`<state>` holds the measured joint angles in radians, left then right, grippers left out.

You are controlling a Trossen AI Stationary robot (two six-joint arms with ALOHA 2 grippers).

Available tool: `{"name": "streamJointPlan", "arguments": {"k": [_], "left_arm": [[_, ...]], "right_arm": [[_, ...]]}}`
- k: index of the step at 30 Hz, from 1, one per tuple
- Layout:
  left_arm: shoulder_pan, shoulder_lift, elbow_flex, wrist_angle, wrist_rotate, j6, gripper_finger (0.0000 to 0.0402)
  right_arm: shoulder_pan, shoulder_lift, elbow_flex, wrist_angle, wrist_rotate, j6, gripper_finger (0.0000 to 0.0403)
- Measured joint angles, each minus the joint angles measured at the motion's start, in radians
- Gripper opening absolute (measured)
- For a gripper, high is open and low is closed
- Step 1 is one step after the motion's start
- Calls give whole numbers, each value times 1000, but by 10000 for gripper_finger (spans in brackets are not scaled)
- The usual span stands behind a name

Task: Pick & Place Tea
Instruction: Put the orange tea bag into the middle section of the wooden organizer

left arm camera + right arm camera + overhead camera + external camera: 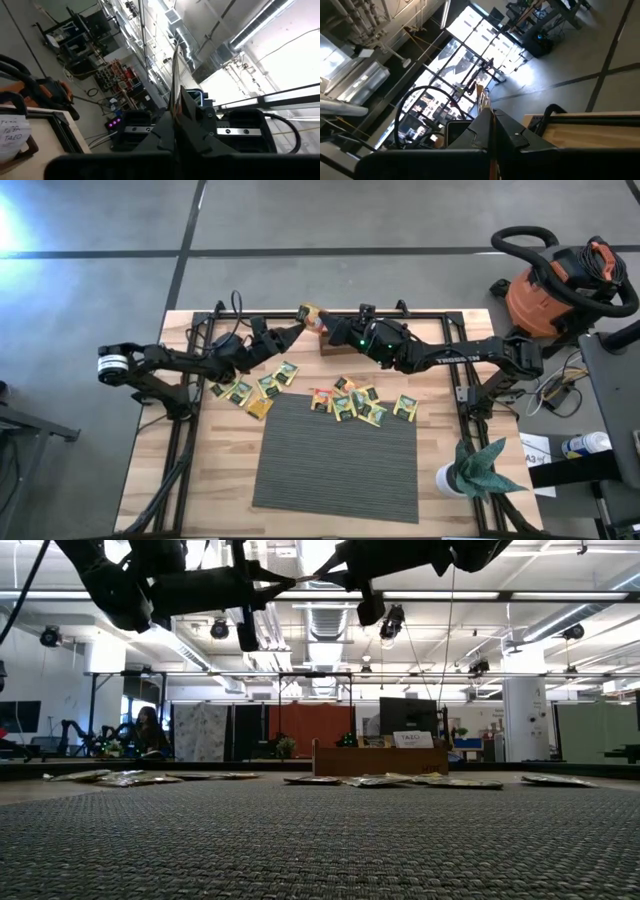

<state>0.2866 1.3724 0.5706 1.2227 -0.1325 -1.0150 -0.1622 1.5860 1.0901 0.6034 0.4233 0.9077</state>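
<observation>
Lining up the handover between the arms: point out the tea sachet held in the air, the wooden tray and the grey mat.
tea sachet (311,314), high view, its orange-yellow face between both gripper tips.
wooden tray (345,760), low view, its front wall.
grey mat (335,455), high view, bare middle.

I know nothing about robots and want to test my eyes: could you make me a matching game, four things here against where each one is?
Things:
1. raised tea sachet
2. grey mat
3. wooden tray
4. orange vacuum

Places:
A. on the floor off the far right corner of the table
B. pinched in the air between the left claw and the right claw
C. at the table's far edge, below the claws
D. middle of the table's near side

Pairs: 1-B, 2-D, 3-C, 4-A
</observation>
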Motion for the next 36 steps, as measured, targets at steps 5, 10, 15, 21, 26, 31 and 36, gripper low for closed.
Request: {"name": "streamJointPlan", "arguments": {"k": [5,10,15,21,26,31,36], "left_arm": [[5,0,6,0,0,24,2],[5,0,3,0,7,44,1],[7,-14,1,-99,40,102,1],[6,-83,0,-361,89,262,0],[4,-168,36,-651,186,472,0],[-11,-164,175,-994,243,732,0],[-11,-68,352,-1194,249,924,0]], "right_arm": [[1,-1,1,-38,-16,-82,16],[1,-8,1,-145,-34,-201,57],[1,-49,1,-249,-40,-327,114],[0,-161,0,-495,-108,-461,168],[-30,-266,0,-734,-341,-564,184],[-47,-293,0,-834,-447,-637,181],[-47,-220,58,-914,-452,-718,180]]}}
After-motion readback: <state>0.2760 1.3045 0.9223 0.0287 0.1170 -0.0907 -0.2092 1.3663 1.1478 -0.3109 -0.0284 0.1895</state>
